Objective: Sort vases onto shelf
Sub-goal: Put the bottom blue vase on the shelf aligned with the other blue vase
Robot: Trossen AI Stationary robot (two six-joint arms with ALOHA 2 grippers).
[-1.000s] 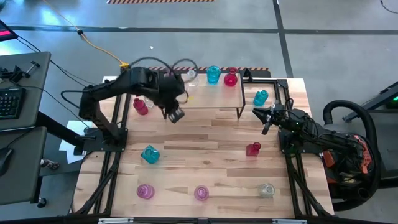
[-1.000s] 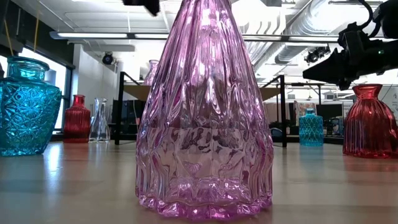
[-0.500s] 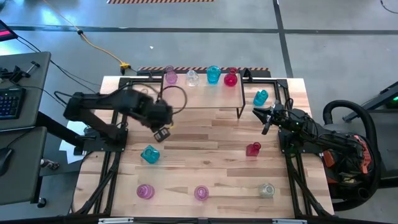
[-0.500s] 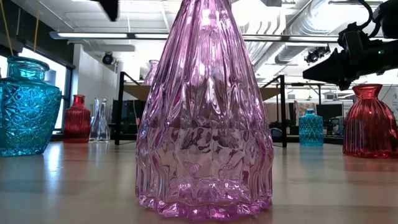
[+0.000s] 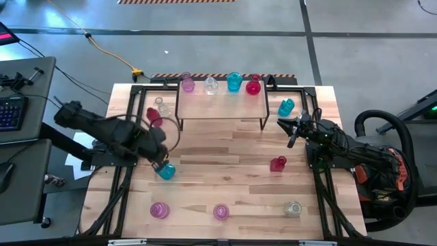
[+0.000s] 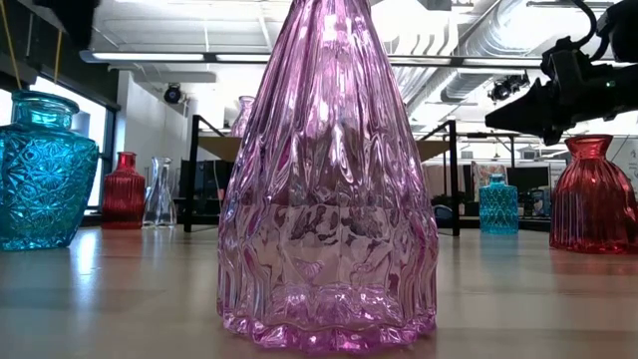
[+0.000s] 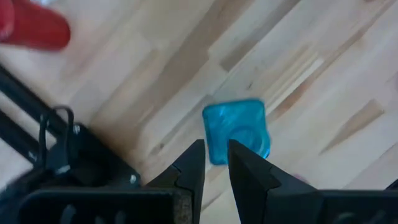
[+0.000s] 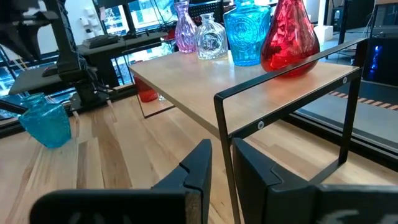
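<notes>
The shelf [image 5: 222, 104] stands at the table's far middle and bears a pink, a clear, a teal and a red vase [image 5: 253, 86]. My left gripper [image 5: 162, 165] hangs pointing down just over a teal vase [image 5: 166, 172] that stands upright on the table's left side. In the left wrist view that vase [image 7: 236, 127] shows beyond the shut fingertips of my left gripper [image 7: 216, 155], apart from them. My right gripper [image 5: 290, 133] waits level at the shelf's right end, shut with nothing in it; the right wrist view shows my right gripper [image 8: 221, 163] facing the shelf's black leg [image 8: 224, 124].
Loose vases stand about the table: red [image 5: 153, 116] and clear [image 5: 162, 108] left of the shelf, teal [image 5: 286, 106] at its right, red [image 5: 278, 163] mid-right. Near the front edge stand pink [image 5: 159, 210], pink [image 5: 220, 212] and clear [image 5: 292, 208].
My left gripper has swung from the shelf's left end toward the table's left and near edge, sinking and rolling as it went, and now hangs over the teal vase. Its fingers have stayed shut. No vase has moved.
</notes>
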